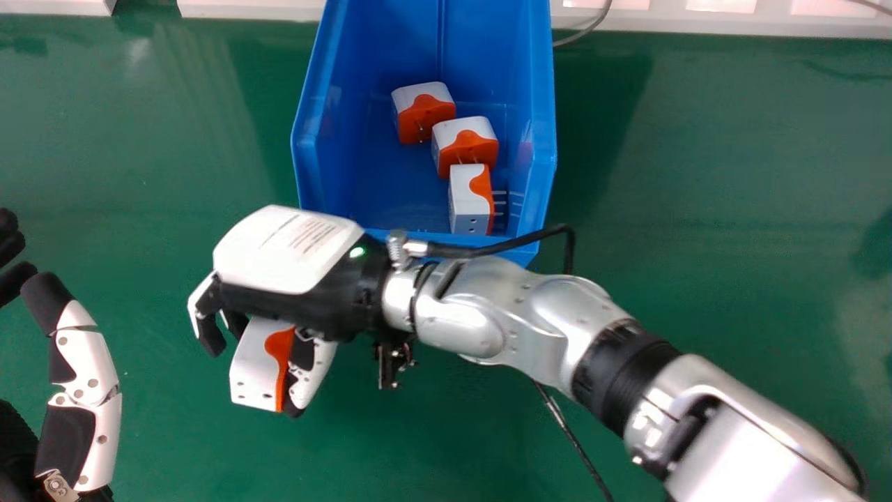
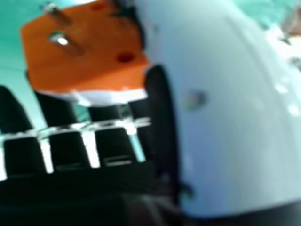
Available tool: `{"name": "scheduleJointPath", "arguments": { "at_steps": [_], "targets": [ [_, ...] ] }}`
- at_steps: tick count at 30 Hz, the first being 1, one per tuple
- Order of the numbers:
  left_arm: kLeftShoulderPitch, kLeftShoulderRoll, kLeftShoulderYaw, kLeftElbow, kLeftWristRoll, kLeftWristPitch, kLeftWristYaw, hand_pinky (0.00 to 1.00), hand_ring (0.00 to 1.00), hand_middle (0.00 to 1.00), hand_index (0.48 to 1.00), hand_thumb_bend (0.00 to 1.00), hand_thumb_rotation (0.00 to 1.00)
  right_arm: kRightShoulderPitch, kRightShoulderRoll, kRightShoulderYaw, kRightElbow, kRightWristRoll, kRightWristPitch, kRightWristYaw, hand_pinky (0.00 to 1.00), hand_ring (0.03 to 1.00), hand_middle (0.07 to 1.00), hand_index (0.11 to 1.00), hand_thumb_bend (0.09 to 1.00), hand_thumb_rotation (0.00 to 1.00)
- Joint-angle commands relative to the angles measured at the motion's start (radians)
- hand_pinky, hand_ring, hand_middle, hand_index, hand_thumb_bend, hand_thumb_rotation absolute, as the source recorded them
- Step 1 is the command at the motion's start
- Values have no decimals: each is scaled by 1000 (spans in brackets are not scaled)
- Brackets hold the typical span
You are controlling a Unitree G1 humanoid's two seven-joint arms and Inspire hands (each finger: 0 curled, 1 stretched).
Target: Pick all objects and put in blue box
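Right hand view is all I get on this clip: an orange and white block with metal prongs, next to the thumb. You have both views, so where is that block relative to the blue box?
Observer: The white and orange plug adapter, held in the right hand, is outside the open blue plastic box, below and left of its near rim in the head view.

Operator: Understood. Are there any others in the box?

Observer: Yes, three similar adapters lie inside: a far one, a middle one and a near one.
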Motion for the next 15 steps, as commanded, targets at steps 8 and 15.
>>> {"name": "scheduleJointPath", "arguments": {
  "at_steps": [8, 15],
  "targets": [
    [-5, -94, 2, -16, 49, 9, 25, 651, 706, 706, 717, 238, 0, 146, -126, -116, -407, 170, 8, 183, 323, 447, 518, 511, 494, 0],
    [-6, -89, -3, -20, 53, 16, 35, 648, 707, 705, 718, 241, 0, 151, -171, -222, -481, 266, 65, 229, 321, 427, 504, 529, 492, 0]
  ]
}}
